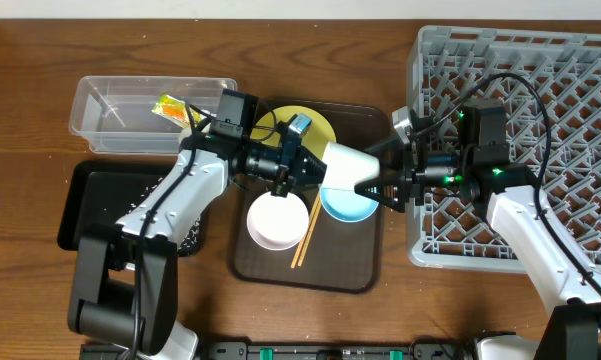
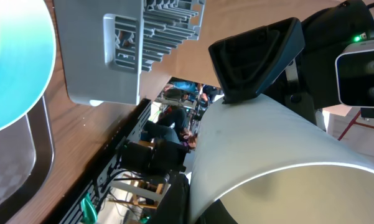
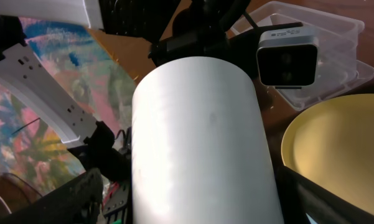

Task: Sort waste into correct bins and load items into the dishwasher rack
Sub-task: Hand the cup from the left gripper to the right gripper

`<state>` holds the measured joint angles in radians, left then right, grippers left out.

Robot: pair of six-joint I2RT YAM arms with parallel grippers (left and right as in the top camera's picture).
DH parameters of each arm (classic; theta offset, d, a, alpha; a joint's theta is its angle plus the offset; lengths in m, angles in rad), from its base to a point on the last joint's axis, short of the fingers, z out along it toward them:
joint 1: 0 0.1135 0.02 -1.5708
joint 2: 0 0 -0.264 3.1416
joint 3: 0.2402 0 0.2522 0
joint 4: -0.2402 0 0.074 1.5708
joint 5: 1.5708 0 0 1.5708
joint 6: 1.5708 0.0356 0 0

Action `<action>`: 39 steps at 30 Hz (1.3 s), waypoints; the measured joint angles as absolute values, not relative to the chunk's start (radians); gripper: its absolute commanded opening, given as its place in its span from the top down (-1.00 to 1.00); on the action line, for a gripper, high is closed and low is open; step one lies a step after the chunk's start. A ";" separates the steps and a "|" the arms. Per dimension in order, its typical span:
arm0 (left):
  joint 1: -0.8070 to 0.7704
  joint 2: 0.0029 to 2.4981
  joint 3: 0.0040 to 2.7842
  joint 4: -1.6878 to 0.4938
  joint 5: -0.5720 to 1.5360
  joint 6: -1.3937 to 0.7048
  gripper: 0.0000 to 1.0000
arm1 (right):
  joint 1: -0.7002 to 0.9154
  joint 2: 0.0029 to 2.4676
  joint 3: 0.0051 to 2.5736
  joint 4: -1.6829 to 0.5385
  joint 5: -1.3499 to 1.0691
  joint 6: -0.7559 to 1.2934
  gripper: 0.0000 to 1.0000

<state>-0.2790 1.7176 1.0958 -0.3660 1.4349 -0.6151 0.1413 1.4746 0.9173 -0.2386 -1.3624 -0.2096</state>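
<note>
The pale cup [image 1: 345, 163] hangs on its side in the air between both arms, above the brown tray. My left gripper [image 1: 302, 165] is shut on its rim end; the left wrist view [image 2: 193, 205] shows a finger pressed to the cup [image 2: 267, 143]. My right gripper [image 1: 375, 185] sits round the cup's other end, and in the right wrist view [image 3: 193, 205] a gap shows beside the cup [image 3: 199, 137]. The yellow plate [image 1: 315, 125], blue bowl [image 1: 348, 207], white bowl [image 1: 277, 220] and chopsticks [image 1: 307, 235] lie on the tray. The grey rack [image 1: 580, 60] stands at the right.
The brown serving tray [image 1: 350, 265] is in the middle. The clear tub [image 1: 110, 110] at back left holds the green-and-orange wrapper [image 1: 172, 108]. The black tray [image 1: 90, 200] lies at front left, partly under my left arm. The right arm reaches over the rack's left edge.
</note>
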 measured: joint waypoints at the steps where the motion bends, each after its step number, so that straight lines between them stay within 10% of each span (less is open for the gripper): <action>1: -0.282 1.718 1.096 -0.357 1.435 -0.621 0.88 | 0.141 1.475 0.917 -0.239 -1.362 -0.210 -0.67; 28: -0.288 1.718 1.096 -0.295 1.452 -0.677 0.85 | 0.141 1.475 0.917 -0.238 -1.343 -0.212 -0.15; 33: -0.288 1.718 1.097 -0.290 1.432 -0.678 0.18 | 0.141 1.475 0.917 -0.240 -1.283 -0.209 0.03; 39: -0.282 1.718 1.098 -0.323 1.294 -0.654 -0.04 | 0.141 1.475 0.917 -0.243 -1.147 -0.165 0.31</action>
<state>-0.2817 1.7176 1.0985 -0.3229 1.2942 -0.6544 0.1406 1.4746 0.9173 -0.2432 -1.1473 -0.1650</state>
